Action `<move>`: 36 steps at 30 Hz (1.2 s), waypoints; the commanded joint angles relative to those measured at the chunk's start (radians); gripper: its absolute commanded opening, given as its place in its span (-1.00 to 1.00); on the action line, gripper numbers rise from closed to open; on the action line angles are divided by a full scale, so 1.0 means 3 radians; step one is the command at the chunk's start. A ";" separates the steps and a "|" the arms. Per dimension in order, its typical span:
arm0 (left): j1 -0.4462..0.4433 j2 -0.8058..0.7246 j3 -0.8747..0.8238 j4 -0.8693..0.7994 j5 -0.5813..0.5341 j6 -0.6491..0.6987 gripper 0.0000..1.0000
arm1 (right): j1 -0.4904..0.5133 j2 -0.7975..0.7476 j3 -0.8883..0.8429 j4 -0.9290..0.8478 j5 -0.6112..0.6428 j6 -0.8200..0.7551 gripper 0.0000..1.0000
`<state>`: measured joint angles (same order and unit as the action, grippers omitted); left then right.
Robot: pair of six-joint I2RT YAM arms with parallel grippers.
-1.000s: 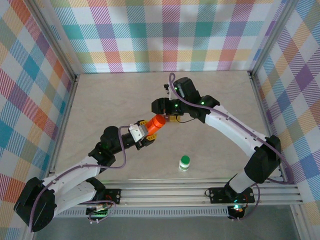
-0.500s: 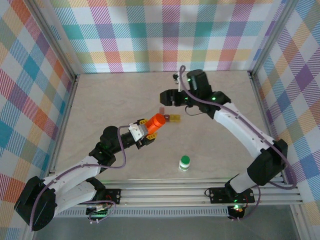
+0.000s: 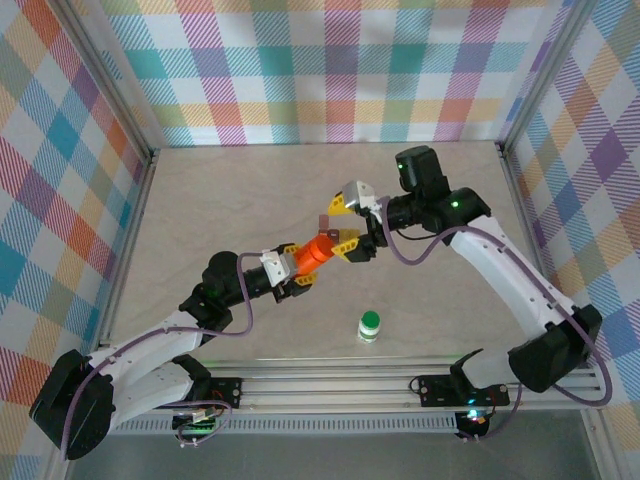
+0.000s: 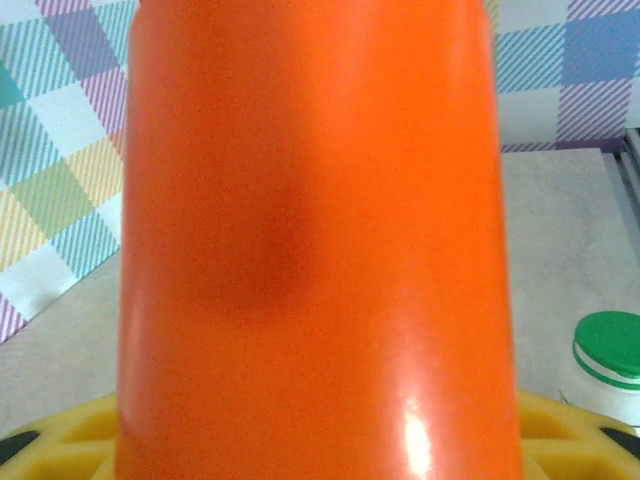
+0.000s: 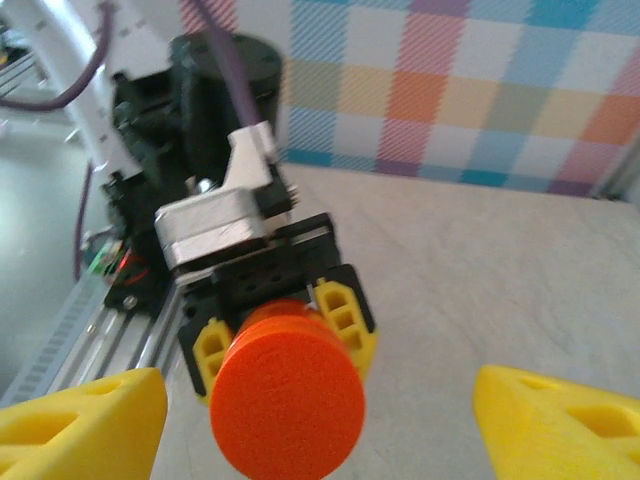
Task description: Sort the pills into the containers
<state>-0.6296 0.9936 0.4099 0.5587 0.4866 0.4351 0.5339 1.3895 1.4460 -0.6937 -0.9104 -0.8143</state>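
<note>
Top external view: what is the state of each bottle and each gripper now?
Orange bottle: capped, held level.
Green-capped bottle: closed, upright on the table.
Left gripper: shut on the orange bottle.
Right gripper: open, facing the orange bottle's capped end.

Desk (image 3: 220,200): pale beige top w/ faint marble veining, matte, slight sheen nr centre. Closed in on 3 sides by plaid cloth: back wall (image 3: 330,70), left wall (image 3: 50,200), right wall (image 3: 600,180). Checks in teal, purple, orange, yellow, pink, blue on white. Alu. frame post (image 3: 116,90) at back-left corner, its twin at back-right; both lean outward in top view. Slotted alu. rail (image 3: 340,388) runs across near edge of desk. Grey floor (image 3: 380,455) strip beyond rail. Light even, diffuse; shadows weak. Wrist views: same plaid, same beige top.
</note>
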 commanded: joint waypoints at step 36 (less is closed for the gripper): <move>0.0028 0.0016 0.0260 0.0032 -0.0247 0.0090 -1.00 | 0.0611 0.0516 -0.0012 -0.0362 0.0747 0.0909 -0.29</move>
<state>-0.6250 1.0183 0.4416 0.4477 0.4923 0.4507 0.6621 1.5261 1.5024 -0.8799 -0.7277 -0.8490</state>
